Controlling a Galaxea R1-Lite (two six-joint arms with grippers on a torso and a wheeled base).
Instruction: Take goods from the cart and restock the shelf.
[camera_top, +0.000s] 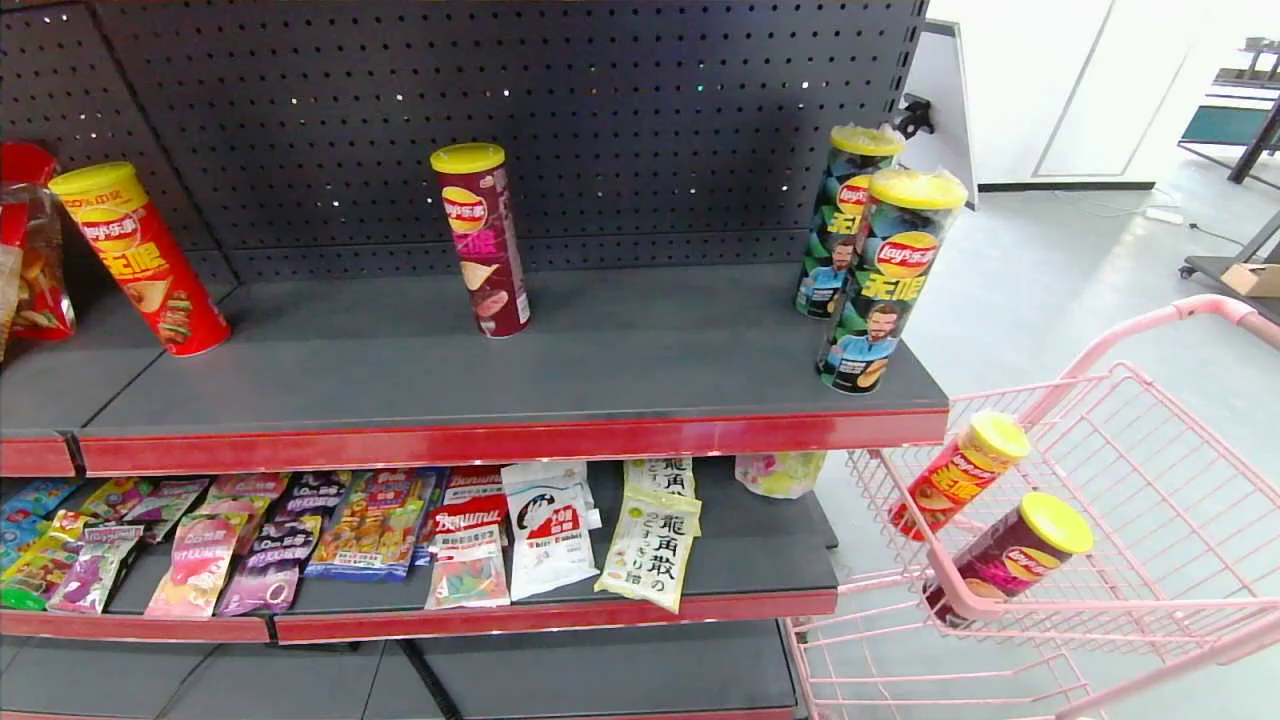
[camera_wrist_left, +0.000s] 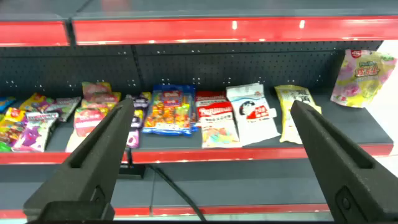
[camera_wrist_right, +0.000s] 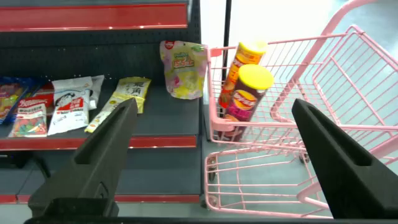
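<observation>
The pink cart (camera_top: 1100, 430) stood just beside the right end of the shelf (camera_top: 500, 375) and carried the two goods awaiting transfer: a red tube (camera_top: 958, 478) and a purple tube (camera_top: 1008, 558). Both were yellow-lidded and tilted against the cart's wire wall nearest the shelf, presumably dropped in loose rather than stood up. On the upper board four tubes stood upright: a red shelf tube (camera_top: 140, 260) at the left, a maroon shelf tube (camera_top: 482, 240) at mid-board, and two green shelf tubes (camera_top: 888, 285) at the right end, one behind the other. The wide gaps between them were judged to be the places left to fill. Flat snack packets (camera_top: 370, 525) lay in a row on the lower board, with a pale bag (camera_top: 780, 472) at its back right. The left gripper (camera_wrist_left: 211, 102) faced that lower board, its fingers (camera_wrist_left: 93, 162) spread wide with nothing between them. The right gripper (camera_wrist_right: 214, 102) pointed toward the cart, likewise fully parted and empty, a posture judged fit for approaching a tube, the purple one being nearer. Neither tube had yet been taken from the cart
</observation>
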